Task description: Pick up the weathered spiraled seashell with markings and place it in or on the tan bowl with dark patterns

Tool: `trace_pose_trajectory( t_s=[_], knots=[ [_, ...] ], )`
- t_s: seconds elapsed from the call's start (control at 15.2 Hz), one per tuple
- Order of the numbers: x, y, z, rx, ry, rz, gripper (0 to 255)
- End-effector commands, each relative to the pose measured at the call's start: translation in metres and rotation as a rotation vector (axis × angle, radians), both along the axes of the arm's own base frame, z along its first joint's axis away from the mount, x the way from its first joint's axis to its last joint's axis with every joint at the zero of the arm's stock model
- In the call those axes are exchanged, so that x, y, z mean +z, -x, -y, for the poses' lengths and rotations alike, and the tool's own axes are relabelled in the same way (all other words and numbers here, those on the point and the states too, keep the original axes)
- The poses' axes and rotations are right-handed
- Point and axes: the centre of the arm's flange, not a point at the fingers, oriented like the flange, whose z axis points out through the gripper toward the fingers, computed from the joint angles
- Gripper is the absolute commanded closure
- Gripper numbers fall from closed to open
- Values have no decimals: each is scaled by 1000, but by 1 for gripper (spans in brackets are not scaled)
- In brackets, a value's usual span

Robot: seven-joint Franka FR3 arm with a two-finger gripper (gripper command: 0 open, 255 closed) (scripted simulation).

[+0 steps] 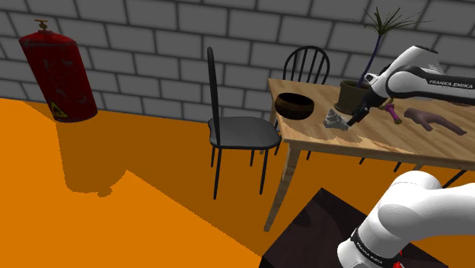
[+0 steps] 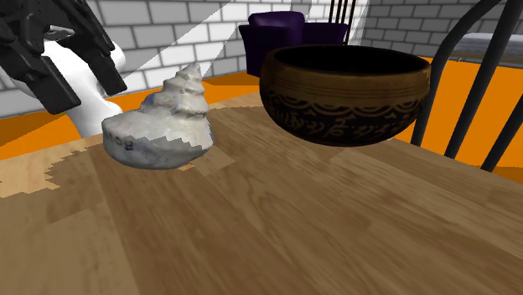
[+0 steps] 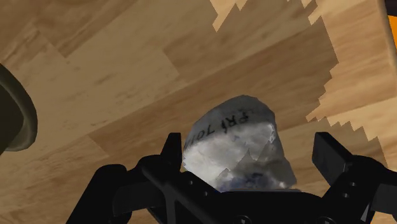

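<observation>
Table (image 1: pixel 365 141): wooden, and it carries everything I work with. The bowl and the seashell both rest on it, near each other but apart.
Bowl (image 1: pixel 294 105): dark brown with a band of patterns round its wall, standing upright at the second exterior view's right. I see no shell in it, so the placing is not done.
Seashell (image 2: pixel 163 121): a pale grey-white spiral with dark markings. It sits on its broad base on the table, spire up, at the bowl's left in the second exterior view. It is not lifted. By my judgement the task is early: the approach is nearly complete, and the grasp, lift, carry to the bowl and release are all left.
Jaws: apart, clamped on nothing. In the wrist view the seashell lies between them, one jaw close by its edge and the other with bare table showing in the gap. In the second exterior view the tips hang just beside the shell, on the side away from the bowl, so I judge I must come lower before closing.
</observation>
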Motion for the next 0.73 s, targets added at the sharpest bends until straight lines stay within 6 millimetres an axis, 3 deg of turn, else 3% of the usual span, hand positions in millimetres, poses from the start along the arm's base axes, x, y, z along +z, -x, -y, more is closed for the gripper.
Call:
trace_pose_trajectory(
  t_s=[0.0, 0.33, 0.66],
  knots=[
    [-8, -3, 5, 1, 3, 5, 0],
    [-35, -13, 8, 1, 3, 5, 0],
    [-35, -13, 8, 1, 3, 5, 0]
  ],
)
